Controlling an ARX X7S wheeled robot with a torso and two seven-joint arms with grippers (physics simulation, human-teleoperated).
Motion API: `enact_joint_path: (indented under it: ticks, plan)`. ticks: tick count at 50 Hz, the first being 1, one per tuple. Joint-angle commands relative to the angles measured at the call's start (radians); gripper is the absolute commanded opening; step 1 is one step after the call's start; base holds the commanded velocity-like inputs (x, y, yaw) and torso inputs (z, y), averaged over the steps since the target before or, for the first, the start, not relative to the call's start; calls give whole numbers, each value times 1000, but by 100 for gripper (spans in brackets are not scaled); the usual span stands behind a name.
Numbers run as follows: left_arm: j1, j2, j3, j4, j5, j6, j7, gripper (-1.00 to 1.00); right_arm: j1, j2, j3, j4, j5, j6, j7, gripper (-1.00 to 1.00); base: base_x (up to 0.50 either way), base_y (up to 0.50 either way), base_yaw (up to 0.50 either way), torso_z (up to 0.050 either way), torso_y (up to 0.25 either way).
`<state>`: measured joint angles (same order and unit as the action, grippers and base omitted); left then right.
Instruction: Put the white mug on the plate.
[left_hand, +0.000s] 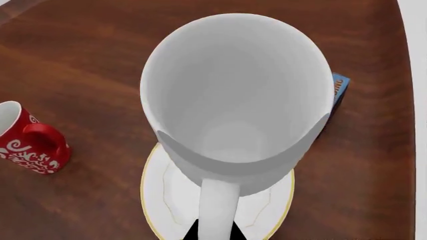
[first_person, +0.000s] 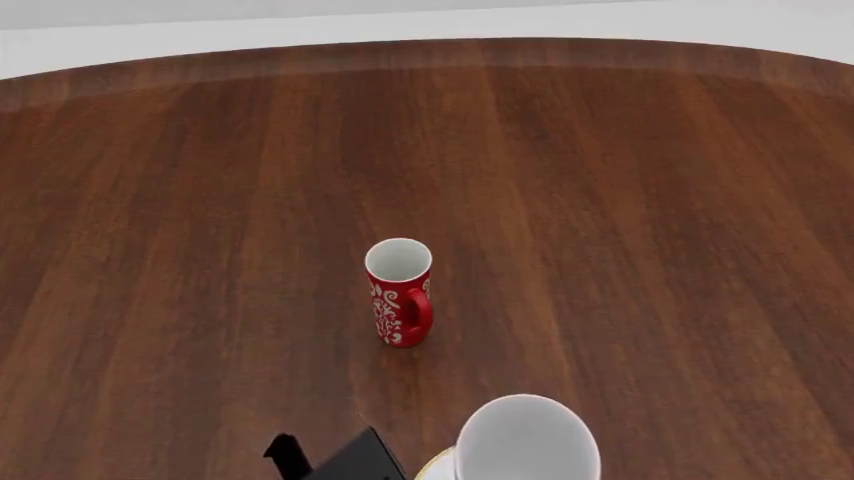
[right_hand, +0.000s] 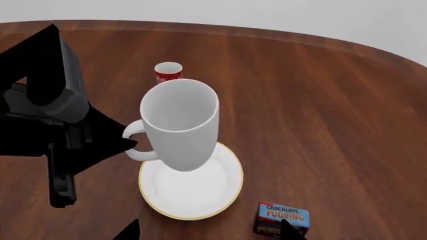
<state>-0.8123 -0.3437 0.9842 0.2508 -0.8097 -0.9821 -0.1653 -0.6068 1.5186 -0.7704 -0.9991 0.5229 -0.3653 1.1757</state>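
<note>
Above the plate (right_hand: 191, 187), the white mug (right_hand: 179, 124) hangs upright and open side up, held by its loop handle in my left end effector (right_hand: 130, 145). The black fingers (right_hand: 110, 131) are closed on that handle; the right wrist view shows them pinching it from the side. The mug's base appears clear of the plate surface, though I cannot tell whether any edge touches. The plate lies flat on the brown wooden desk (first_person: 601, 200), its gold rim visible around the mug in the left wrist view. The red mug (first_person: 399, 292) stands upright on the desk, well apart from the plate, on the far side of it. A chocolate pudding box (right_hand: 281, 219) sits on the desk near the plate's rim. My right end effector shows only as dark tips at the edge of its own wrist view; its opening I cannot tell.
</note>
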Motion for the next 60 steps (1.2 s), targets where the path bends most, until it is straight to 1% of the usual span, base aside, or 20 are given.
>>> enact_joint_path:
  ticks: [1,12,39,60]
  plan:
    - [-2,12,16,-33,21,24,13,-100,10,-16,-13,18,6,-14,-15,100,0,0,0,0,0]
    - [-4,26,31,-83,42,51,32,-100,16,-29,-26,40,8,-29,-29,100,0,0,0,0,1]
    - [-12,57,55,-205,78,116,84,-100,65,-46,-26,33,64,-2,-58,100,0,0,0,0,0]
    - [-16,82,67,-296,94,152,119,-100,73,-70,-42,87,78,-40,-98,100,0,0,0,0,0]
